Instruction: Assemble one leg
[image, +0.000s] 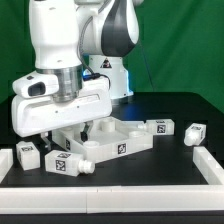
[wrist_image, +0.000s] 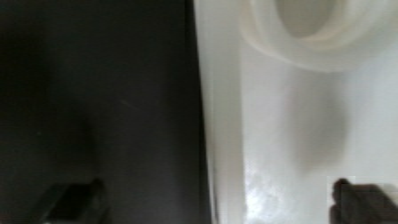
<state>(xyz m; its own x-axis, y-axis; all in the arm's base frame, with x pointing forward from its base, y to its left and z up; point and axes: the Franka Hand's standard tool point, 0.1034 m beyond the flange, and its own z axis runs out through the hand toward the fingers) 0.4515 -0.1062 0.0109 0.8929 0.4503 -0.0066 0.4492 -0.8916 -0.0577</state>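
Note:
Several small white tagged legs lie on the black table: two at the exterior view's left (image: 30, 152) (image: 65, 163) and two at its right (image: 160, 127) (image: 193, 132). The large white tray-like frame (image: 115, 140) lies in the middle. My gripper (image: 82, 130) is low over the frame's left part. In the wrist view my gripper (wrist_image: 217, 200) is open and empty. Its dark fingertips (wrist_image: 71, 200) stand wide apart, one over the black table and one over the white frame (wrist_image: 294, 130). A round socket (wrist_image: 320, 40) of the frame shows ahead. No leg shows in the wrist view.
A low white rail (image: 110, 186) bounds the table at the front, with sides at the exterior view's left (image: 5, 160) and right (image: 207, 165). The robot's base (image: 105, 70) stands behind the frame.

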